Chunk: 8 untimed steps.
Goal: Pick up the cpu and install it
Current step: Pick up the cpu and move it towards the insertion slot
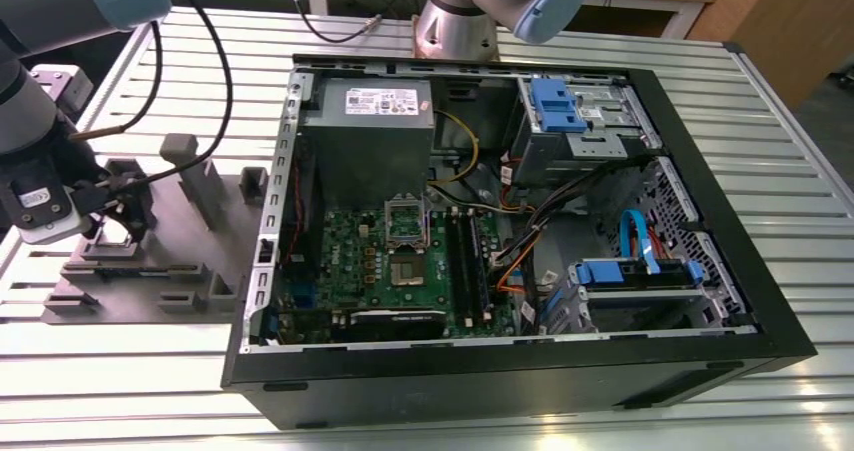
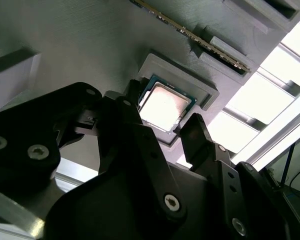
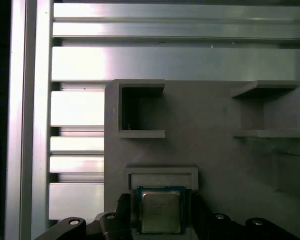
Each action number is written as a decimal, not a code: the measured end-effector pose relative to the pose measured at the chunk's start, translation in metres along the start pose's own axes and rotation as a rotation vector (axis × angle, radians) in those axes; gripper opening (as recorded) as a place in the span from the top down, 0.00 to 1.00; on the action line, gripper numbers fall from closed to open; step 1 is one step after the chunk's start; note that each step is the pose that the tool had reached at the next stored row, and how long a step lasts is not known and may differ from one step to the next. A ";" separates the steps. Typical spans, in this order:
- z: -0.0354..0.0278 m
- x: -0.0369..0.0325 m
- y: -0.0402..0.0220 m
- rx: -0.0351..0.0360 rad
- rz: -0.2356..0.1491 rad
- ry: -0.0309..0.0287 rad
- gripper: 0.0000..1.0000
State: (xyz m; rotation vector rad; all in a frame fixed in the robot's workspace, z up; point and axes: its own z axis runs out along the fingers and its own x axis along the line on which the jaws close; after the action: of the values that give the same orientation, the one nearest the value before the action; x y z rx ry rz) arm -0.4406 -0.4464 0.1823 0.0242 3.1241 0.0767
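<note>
Closest to my wrist cameras are the gripper's (image 2: 162,109) two black fingers (image 2: 140,150), spread apart and standing one on each side of the cpu (image 2: 165,105). I read them as released: in the first wrist view the gripper (image 3: 160,217) straddles the cpu (image 3: 160,210) with each finger just beside an edge, and I can't make out any squeeze on it. The cpu lies flat in a shallow raised recess of the grey tray (image 3: 215,150), silvery top facing up at the cameras, with a thin green rim showing round the metal. It's square, so it has no long axis to speak of, and its edges run parallel to the recess walls and to the tray's own edge. Past it on the tray (image 2: 90,40) I see two open box-shaped pockets, and beyond the tray's edge the slatted aluminium table (image 3: 80,105). In the exterior view the gripper (image 1: 114,196) hangs low over the tray (image 1: 174,301) at that view's left, and the tray sits on the table (image 1: 134,391) just beside the open black case (image 1: 534,371). Inside the case the green motherboard (image 1: 360,261) lies flat, with its socket (image 1: 404,267) near the middle, well apart from the gripper.
</note>
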 end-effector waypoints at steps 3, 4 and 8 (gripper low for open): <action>-0.0001 0.0000 0.0000 0.0000 0.000 0.0000 0.40; -0.0001 0.0000 0.0000 0.0001 0.000 0.0001 0.40; -0.0002 0.0000 0.0000 0.0001 0.000 0.0001 0.53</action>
State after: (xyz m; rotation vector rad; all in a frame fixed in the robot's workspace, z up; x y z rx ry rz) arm -0.4406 -0.4464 0.1824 0.0242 3.1241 0.0766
